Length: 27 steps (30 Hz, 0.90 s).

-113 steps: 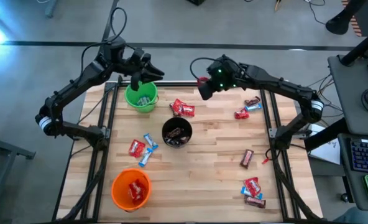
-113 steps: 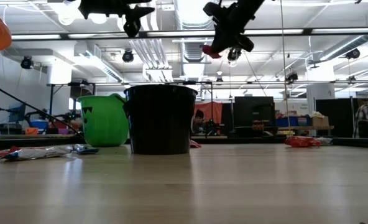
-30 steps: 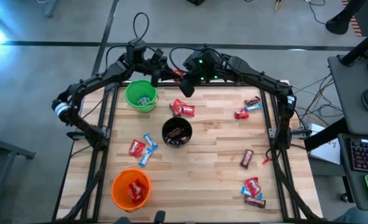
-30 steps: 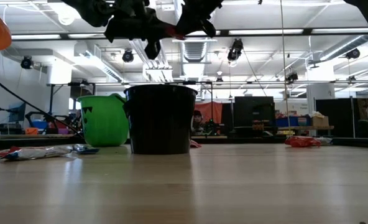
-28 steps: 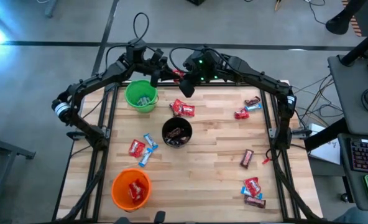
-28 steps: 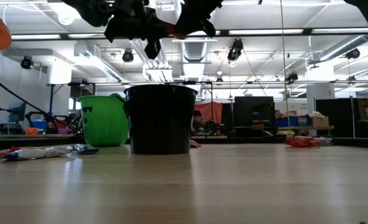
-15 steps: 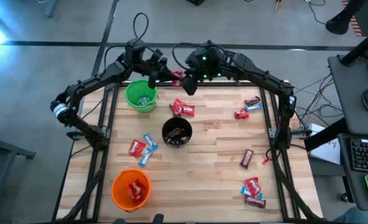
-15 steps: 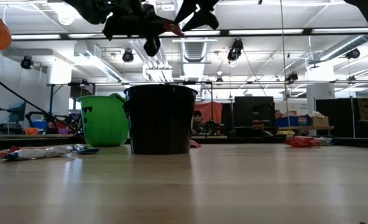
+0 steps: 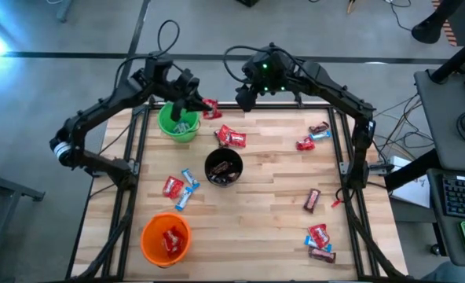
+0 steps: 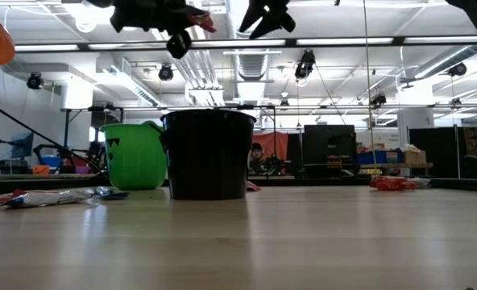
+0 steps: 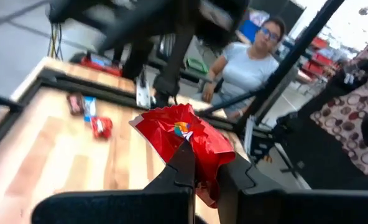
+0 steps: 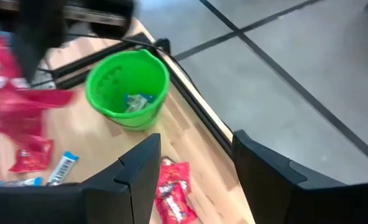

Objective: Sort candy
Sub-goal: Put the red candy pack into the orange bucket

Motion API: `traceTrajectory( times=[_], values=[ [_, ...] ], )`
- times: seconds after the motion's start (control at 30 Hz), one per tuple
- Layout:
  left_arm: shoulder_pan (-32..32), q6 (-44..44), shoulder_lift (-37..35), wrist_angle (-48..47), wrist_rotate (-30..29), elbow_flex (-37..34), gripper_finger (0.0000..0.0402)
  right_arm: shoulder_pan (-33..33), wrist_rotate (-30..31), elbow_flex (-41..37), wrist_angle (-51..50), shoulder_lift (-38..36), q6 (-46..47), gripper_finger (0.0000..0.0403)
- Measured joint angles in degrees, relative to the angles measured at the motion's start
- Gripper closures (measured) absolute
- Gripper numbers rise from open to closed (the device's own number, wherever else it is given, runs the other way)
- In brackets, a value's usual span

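The left end effector (image 9: 203,106) is clamped on a red candy (image 9: 210,108), high up beside the green cup (image 9: 177,122); the right end effector (image 9: 244,97) hangs near it, fingers apart, holding nothing; I think the red one should ride over to the orange cup (image 9: 166,238) and drop right inside; the low view cuts the arms off.
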Motion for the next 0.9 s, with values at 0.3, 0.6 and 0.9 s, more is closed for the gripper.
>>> traceTrajectory(
  times=[0.3,0.6,0.9],
  values=[
    [-2.5,7.2,-4.7,-13.3,-0.1,0.0,0.0400,-2.8,1.2,-0.1,-2.2,0.0,1.6,0.0211],
    [-8.7,9.9,-9.5,-25.6,-0.2,0.0,0.0400,-4.9,1.4,-0.1,-4.8,0.0,1.2,0.0211],
    [-16.8,7.8,-16.1,-32.4,-0.6,0.0,0.0400,-6.0,1.3,-0.1,-4.7,0.0,0.8,0.0211]
  ],
)
